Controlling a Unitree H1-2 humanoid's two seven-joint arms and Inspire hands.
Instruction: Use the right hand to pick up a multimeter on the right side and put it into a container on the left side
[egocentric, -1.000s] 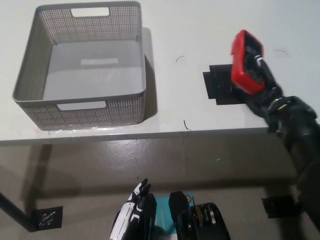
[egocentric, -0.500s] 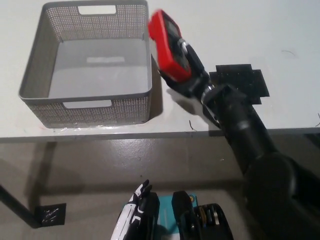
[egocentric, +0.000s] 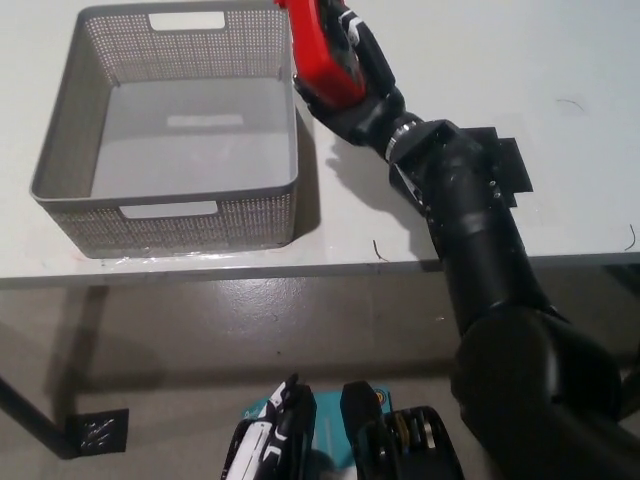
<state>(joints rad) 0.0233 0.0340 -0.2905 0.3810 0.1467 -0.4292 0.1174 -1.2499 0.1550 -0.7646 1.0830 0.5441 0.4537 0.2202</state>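
White table (egocentric: 500, 60), right hand (egocentric: 355, 85) gripping multimeter (egocentric: 318, 50) beside basket (egocentric: 170, 215)

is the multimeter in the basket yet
Not yet. The right hand holds the red multimeter above the basket's right rim; the basket floor is bare.

1 head view looks steeply down from above onto a white table (egocentric: 450, 40), its near edge and the floor (egocentric: 200, 340) below; no second view shares it.

Bright, even light (soft shadows).
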